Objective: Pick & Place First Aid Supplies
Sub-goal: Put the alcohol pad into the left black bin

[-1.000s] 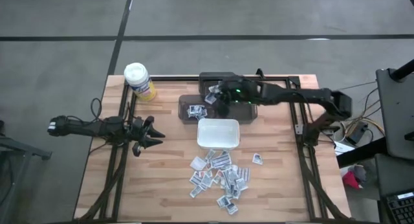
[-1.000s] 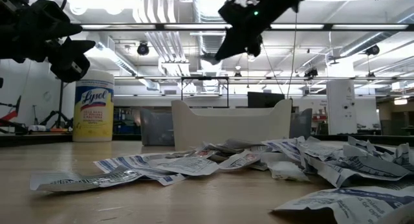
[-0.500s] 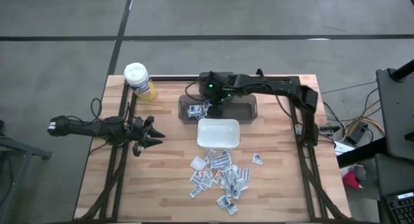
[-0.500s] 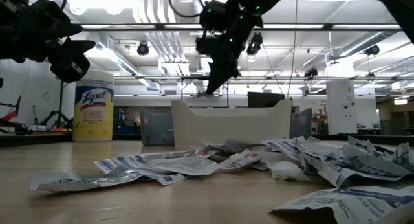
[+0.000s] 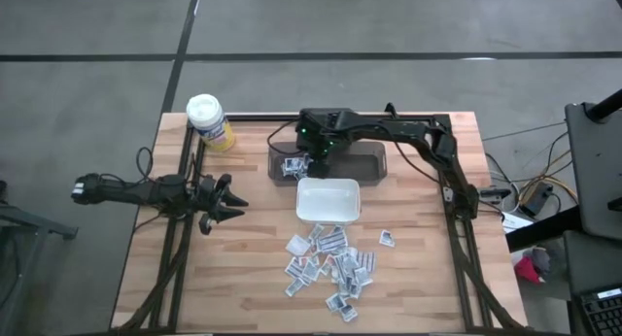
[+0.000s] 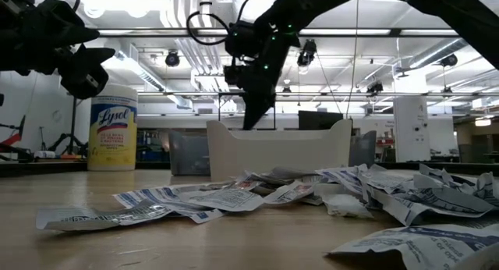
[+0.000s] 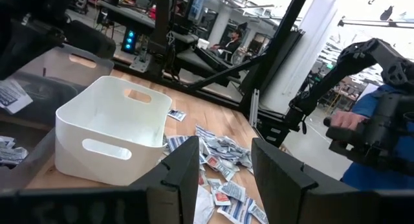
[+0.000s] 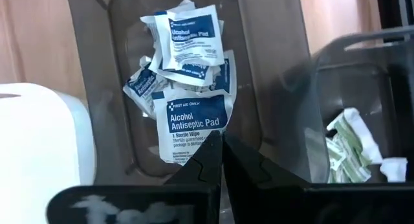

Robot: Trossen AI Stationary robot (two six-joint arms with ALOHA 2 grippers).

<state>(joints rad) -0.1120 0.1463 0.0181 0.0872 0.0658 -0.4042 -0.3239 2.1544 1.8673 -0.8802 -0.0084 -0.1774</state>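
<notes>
Right tool [image 8: 221, 141] pinches an "Alcohol Antiseptic Pad" packet [image 8: 193, 122] shut; left tool [image 5: 225, 206] hangs open; canister [image 6: 113, 128] reads "Lysol".

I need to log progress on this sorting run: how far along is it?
Done: a few white-and-blue antiseptic pad packets lie in the dark translucent bin. In hand: the right gripper, shut on one alcohol antiseptic pad packet, is above that bin. Left: a large pile of packets on the wooden table; the left gripper waits open.
</notes>
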